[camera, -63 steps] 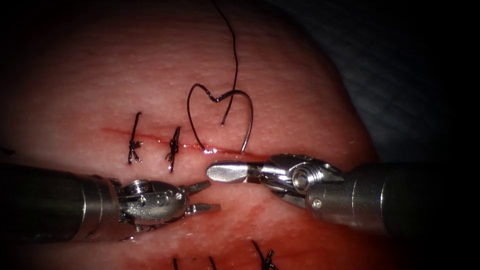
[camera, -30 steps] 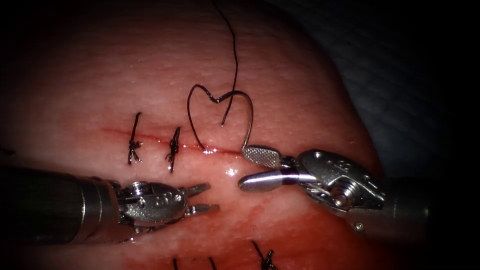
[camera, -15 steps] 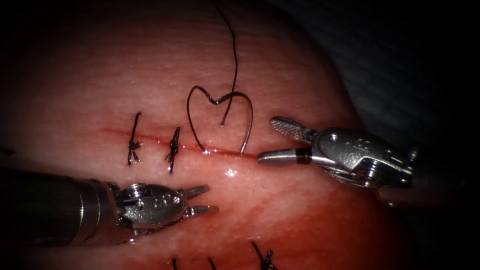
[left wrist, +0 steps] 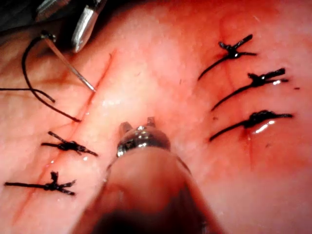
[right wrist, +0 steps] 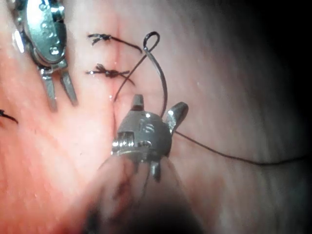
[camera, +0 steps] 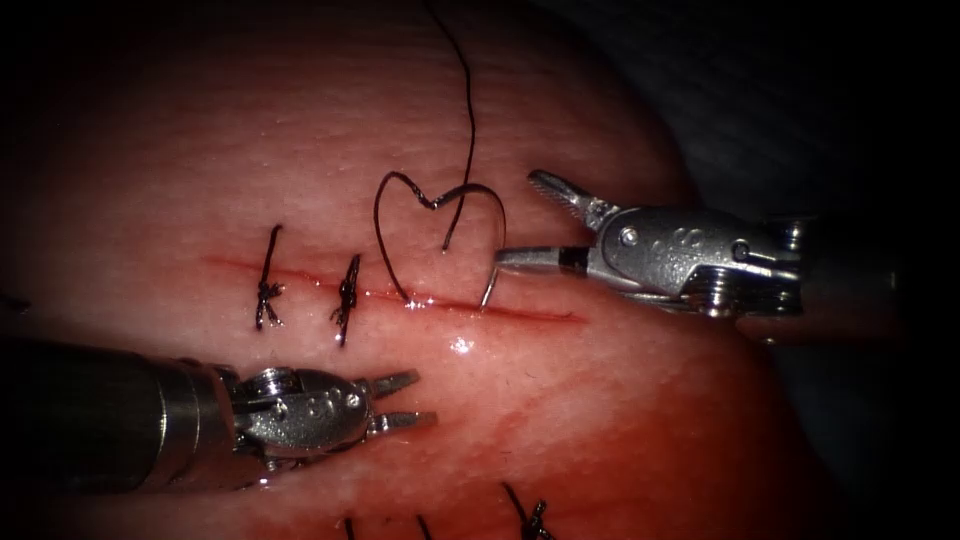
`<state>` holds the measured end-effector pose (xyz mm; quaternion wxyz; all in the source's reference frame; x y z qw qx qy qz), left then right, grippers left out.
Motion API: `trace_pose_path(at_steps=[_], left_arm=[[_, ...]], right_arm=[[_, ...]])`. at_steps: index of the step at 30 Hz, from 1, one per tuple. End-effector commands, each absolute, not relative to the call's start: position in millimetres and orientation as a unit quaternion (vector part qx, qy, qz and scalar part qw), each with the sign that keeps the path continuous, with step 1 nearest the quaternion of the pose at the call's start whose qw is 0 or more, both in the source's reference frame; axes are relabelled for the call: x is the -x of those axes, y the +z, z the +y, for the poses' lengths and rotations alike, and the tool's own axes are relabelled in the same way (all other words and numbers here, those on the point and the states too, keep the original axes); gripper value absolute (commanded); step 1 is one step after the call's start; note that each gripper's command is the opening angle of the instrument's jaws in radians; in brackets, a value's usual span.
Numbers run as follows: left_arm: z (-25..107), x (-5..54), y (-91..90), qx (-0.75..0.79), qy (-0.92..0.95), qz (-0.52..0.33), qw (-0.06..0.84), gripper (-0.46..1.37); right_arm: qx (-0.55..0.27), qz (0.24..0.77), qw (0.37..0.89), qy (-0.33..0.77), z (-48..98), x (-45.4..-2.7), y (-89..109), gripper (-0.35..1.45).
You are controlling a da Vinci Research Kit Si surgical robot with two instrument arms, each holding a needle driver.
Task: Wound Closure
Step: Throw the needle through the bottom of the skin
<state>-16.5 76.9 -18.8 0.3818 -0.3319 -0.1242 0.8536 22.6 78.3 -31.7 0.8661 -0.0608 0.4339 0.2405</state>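
The curved needle (camera: 503,225) lies on the tissue (camera: 300,130) above the cut (camera: 540,314), arcing down so its point meets the cut's upper edge; I cannot tell whether it has entered. My right tool (camera: 516,218) comes in from the right, open, its jaws astride the needle's shaft (right wrist: 163,78) and one jaw touching it. The black thread (camera: 470,110) runs up from the needle's tail and loops beside it. Below the cut, my left tool (camera: 428,396) lies open and holds nothing.
Two tied stitches (camera: 268,290) (camera: 347,295) cross the left part of the cut. More knotted stitches (left wrist: 253,83) sit on a second line nearer the front edge. Red fluid wets the tissue below the cut.
My right tool has risen from below the cut to above it, opened its jaws, and brought them around the needle while still wide open. The left tool and needle have stayed put.
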Motion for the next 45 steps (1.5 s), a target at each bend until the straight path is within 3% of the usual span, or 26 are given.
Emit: trace_pose_path(at_steps=[1,12,15,17,19,20,31,37,45], left_arm=[[76.8,16.4,-18.9,0.333,0.854,-0.126,0.380,0.14],[76.8,16.3,-18.9,0.333,0.854,-0.126,0.380,0.13],[76.8,16.3,-18.9,0.333,0.854,-0.126,0.380,0.13],[76.7,16.3,-18.9,0.334,0.854,-0.126,0.380,0.13],[76.7,16.2,-18.9,0.334,0.854,-0.126,0.379,0.12],[76.7,16.2,-18.9,0.334,0.854,-0.127,0.379,0.12],[77.1,16.0,-19.0,0.339,0.851,-0.124,0.381,0.11],[79.4,15.3,-19.8,0.382,0.841,-0.096,0.370,-0.27],[79.3,14.8,-21.1,0.388,0.844,-0.096,0.359,-0.28]], right_arm=[[0.077,0.425,0.872,0.233,78.6,-23.0,-31.6,0.60],[0.098,0.414,0.880,0.212,79.3,-24.9,-30.4,0.58],[0.105,0.411,0.882,0.203,79.3,-25.4,-30.1,0.48],[0.106,0.411,0.882,0.204,79.3,-25.5,-30.0,0.29],[0.108,0.412,0.882,0.201,79.1,-25.5,-30.1,-0.21],[0.106,0.411,0.883,0.200,79.1,-25.5,-30.1,-0.35],[0.088,0.418,0.885,0.188,78.8,-25.4,-30.4,-0.35],[0.084,0.454,0.868,0.180,79.2,-26.0,-29.9,-0.35],[0.104,0.491,0.848,0.172,79.0,-29.5,-29.7,-0.35]])
